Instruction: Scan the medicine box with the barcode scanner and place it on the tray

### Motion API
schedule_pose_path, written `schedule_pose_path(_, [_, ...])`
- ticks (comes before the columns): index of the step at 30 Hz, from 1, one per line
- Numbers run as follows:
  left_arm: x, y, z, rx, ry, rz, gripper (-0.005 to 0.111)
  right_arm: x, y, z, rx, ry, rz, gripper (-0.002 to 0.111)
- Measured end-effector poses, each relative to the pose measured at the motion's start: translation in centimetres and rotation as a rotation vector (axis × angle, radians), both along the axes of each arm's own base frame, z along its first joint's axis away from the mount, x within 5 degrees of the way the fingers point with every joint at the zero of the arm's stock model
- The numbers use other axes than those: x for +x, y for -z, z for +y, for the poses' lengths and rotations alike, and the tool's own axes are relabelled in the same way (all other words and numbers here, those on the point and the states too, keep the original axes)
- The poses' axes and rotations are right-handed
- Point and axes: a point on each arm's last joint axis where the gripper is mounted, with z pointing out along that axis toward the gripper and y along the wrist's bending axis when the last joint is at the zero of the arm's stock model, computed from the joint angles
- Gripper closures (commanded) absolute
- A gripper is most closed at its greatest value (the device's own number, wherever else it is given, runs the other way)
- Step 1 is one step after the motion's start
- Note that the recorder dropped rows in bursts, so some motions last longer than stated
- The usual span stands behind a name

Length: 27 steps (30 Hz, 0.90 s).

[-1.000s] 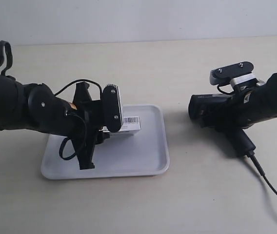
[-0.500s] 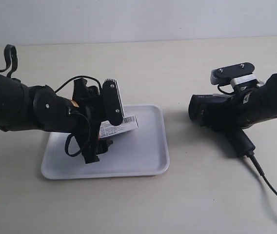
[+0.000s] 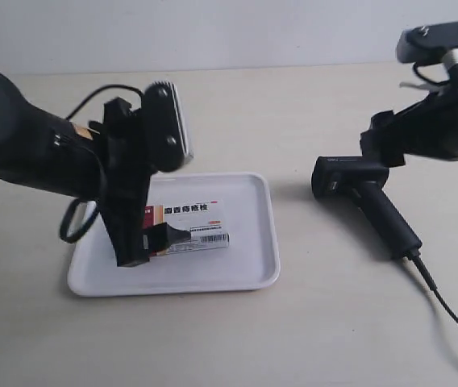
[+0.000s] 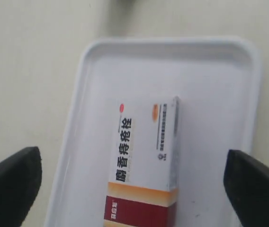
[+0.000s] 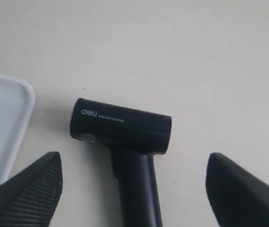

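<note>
Both arms have lifted since a second ago: the box (image 3: 187, 229), then pinched over the tray (image 3: 249, 274), now lies flat in it, and the scanner (image 3: 366, 201) sits alone on the table (image 3: 293, 105).

Left wrist view: left gripper (image 4: 132, 184) spread wide, empty, the box straight below between its fingers, long axis running away from the wrist, red band nearest; Chinese lettering only.

Right wrist view: right gripper (image 5: 134, 189) wide open, empty, above the scanner marked "deli".

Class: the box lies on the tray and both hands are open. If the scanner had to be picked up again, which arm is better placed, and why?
The right arm. Its open hand hangs over the scanner lying on the table; the left hand is over the box in the tray.
</note>
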Motion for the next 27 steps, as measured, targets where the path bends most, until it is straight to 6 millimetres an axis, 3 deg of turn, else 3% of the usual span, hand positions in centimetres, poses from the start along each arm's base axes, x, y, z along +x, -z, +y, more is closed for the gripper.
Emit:
schedule_pose_path(1, [-0.5,-1.1,0.3,-0.029,-0.009,0.004,0.008,-0.5,-0.9,-0.2,0.013,0.003,-0.014,0.046])
schedule_pose_path(3, [-1.8,-4.0,1.0,-0.112,-0.046,0.002,0.025,-1.9,-3.0,-0.7,0.048,0.003,-0.058,0.065])
schedule_pose_path(5, [-2.9,-6.2,1.7,-0.183,-0.076,-0.006,0.053,-3.5,-4.7,-1.1,0.095,0.004,-0.114,0.085])
schedule_pose_path(8, [-4.4,-9.2,2.9,-0.296,-0.126,-0.037,0.107,-6.3,-6.9,-2.2,0.173,0.007,-0.246,0.108])
schedule_pose_path(12, [-6.0,-11.5,4.3,-0.423,-0.198,-0.042,0.104,-9.9,-7.7,-3.7,0.232,0.008,-0.385,0.108])
schedule_pose_path(16, [-7.6,-11.5,6.2,-0.542,-0.296,-0.069,0.104,-12.8,-6.8,-5.0,0.266,0.009,-0.463,0.108])
schedule_pose_path(22, [-11.3,-7.5,10.3,-0.706,-0.459,-0.082,0.104,-15.4,-7.1,-6.0,0.322,0.011,-0.566,0.108])
schedule_pose_path(27, [-14.0,-4.9,12.6,-0.743,-0.459,-0.109,0.104,-16.4,-7.8,-6.4,0.353,0.01,-0.626,0.108])
